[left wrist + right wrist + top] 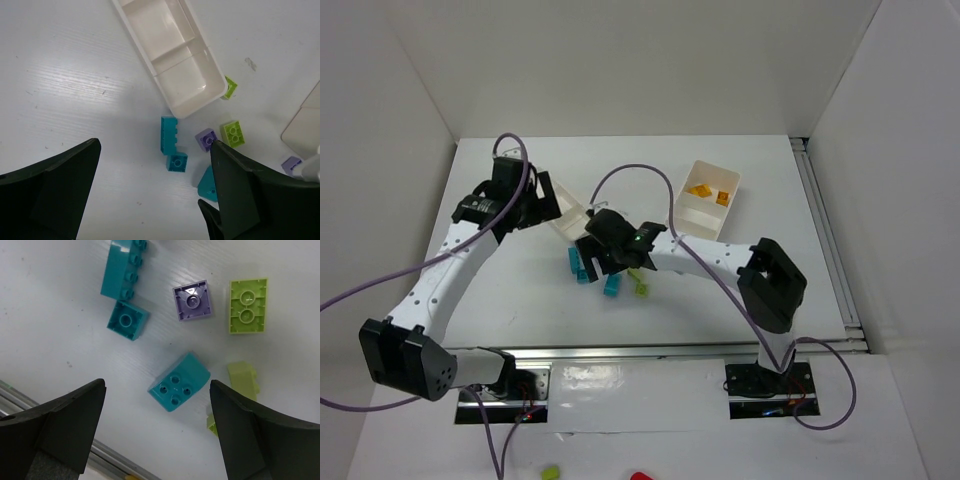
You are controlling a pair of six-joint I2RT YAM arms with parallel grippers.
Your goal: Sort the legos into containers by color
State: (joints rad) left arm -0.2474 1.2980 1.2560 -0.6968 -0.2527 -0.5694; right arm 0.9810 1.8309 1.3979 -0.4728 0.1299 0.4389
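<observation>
Right jaws: stood wide apart, gripping nothing, low over the loose pile. The curved cyan brick [179, 382] lay on the bench [60, 330] in the gap between them, so I took the spread as meant to straddle it.
Left jaws: also wide apart and empty, hanging above the end of the larger tray [192, 82], seemingly parked clear of the other arm's reach.
Loose legos: a long cyan brick [121, 267] touched a small cyan brick [128, 320]. A purple brick [192, 300] and a lime brick [248, 305] lay just beside them.
Larger tray: its visible sections looked bare. It sat right beside the pile, handy for short drops.
Smaller tray [692, 215]: well apart at the far right, with 2 orange bricks [699, 188] in its far section.
Progress: orange seemed done, and cyan, lime and purple were not yet sorted.
</observation>
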